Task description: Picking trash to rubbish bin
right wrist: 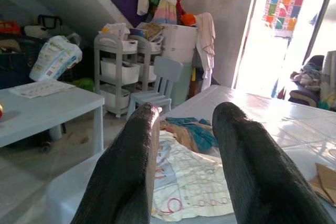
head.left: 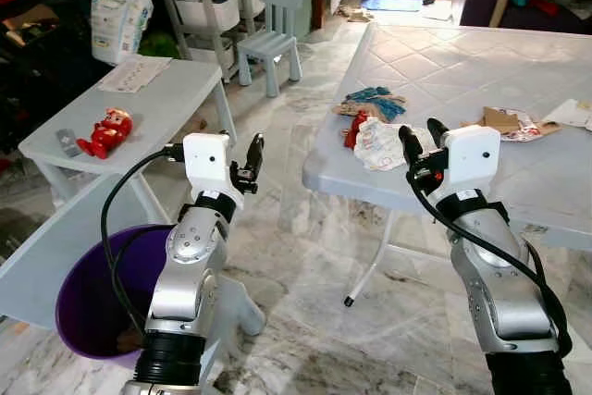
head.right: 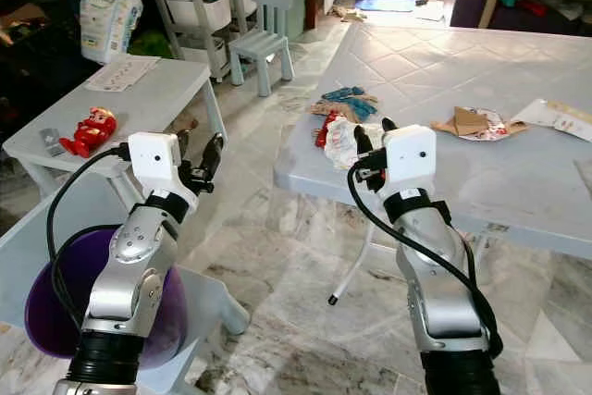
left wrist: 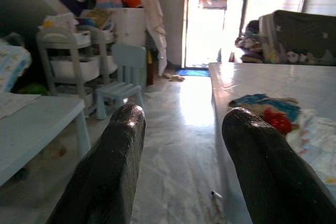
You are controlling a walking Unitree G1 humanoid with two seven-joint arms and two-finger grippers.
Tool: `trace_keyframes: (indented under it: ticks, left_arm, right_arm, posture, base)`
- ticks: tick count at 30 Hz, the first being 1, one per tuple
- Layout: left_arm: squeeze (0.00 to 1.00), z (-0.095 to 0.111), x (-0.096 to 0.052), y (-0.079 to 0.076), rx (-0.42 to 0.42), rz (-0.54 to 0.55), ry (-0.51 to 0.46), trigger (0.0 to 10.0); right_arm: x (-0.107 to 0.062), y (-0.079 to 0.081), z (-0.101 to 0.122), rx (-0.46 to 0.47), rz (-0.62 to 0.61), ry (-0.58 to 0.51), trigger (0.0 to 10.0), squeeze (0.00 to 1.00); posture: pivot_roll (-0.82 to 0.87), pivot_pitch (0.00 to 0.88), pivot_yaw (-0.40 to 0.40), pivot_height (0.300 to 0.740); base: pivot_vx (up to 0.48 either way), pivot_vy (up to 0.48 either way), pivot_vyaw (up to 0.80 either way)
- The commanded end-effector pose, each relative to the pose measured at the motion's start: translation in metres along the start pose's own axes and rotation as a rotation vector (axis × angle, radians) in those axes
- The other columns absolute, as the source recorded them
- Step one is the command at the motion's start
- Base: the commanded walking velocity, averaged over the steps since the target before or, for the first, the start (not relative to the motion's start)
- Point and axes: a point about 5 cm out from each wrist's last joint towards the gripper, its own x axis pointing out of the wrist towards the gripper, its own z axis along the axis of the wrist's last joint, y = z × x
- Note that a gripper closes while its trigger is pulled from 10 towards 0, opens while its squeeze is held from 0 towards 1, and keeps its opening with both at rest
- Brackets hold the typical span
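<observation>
Right gripper (head.left: 421, 142) was raised at the near edge of the large pale-blue plastic table (head.left: 481, 80), fingers spread apart w/ nothing between them, pointing over a crumpled white printed wrapper (head.left: 377, 143). Wrapper lay at table's near-left corner, touching a small red scrap (head.left: 355, 129) and just in front of a teal-and-tan crumpled wrapper (head.left: 372, 103). Further right on the same top: torn brown cardboard bits (head.left: 504, 122) and a white paper sheet (head.left: 572, 114), well apart from the gripper.

Left gripper (head.left: 252, 162) hung over the marble floor (head.left: 305, 228) btwn the two tables, fingers open, holding nothing. Purple round plastic bin (head.left: 97, 298) sat low beside the left arm, partly hidden behind it. Small pale-blue side table (head.left: 148, 104) held a red toy figure (head.left: 106, 131) and a printed paper sheet (head.left: 135, 72). Behind: light-blue child's chair (head.left: 274, 25), grey tiered shelf cart (head.left: 196, 2).
</observation>
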Motion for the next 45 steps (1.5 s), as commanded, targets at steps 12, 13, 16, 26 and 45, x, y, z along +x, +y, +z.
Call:
trace_keyframes:
  ticks: [12, 13, 16, 26, 45]
  left_arm:
    - [0.00, -0.0009, 0.0007, 0.0005, -0.004, 0.000, 0.011, 10.0]
    - [0.00, -0.0009, 0.0007, 0.0005, -0.004, 0.000, 0.011, 10.0]
    - [0.00, -0.0011, 0.0006, 0.0003, -0.004, 0.000, 0.012, 10.0]
    - [0.00, -0.0016, 0.0007, -0.0002, -0.005, -0.002, 0.013, 10.0]
    - [0.00, 0.0000, 0.0014, -0.0013, -0.003, -0.013, 0.003, 10.0]
  right_arm:
    - [-0.0015, -0.0001, 0.0045, 0.000, 0.008, -0.013, 10.0, 0.00]
    - [-0.0015, -0.0001, 0.0045, 0.000, 0.008, -0.013, 10.0, 0.00]
    - [-0.0015, -0.0002, 0.0018, 0.002, 0.011, 0.003, 10.0, 0.00]
    - [-0.0022, 0.0004, 0.0020, 0.007, 0.021, -0.001, 10.0, 0.00]
    - [-0.0040, 0.0012, 0.0031, 0.009, 0.024, -0.017, 10.0, 0.00]
  posture:
    - [-0.11, 0.018, 0.047, 0.740]
    - [-0.11, 0.018, 0.047, 0.740]
    - [-0.11, 0.019, 0.047, 0.740]
    - [-0.11, 0.018, 0.047, 0.740]
    - [-0.11, 0.018, 0.050, 0.740]
  base:
    - [0.000, 0.000, -0.57]
    - [0.000, 0.000, -0.43]
    - [0.000, 0.000, -0.80]
    - [0.000, 0.000, -0.80]
    - [0.000, 0.000, -0.55]
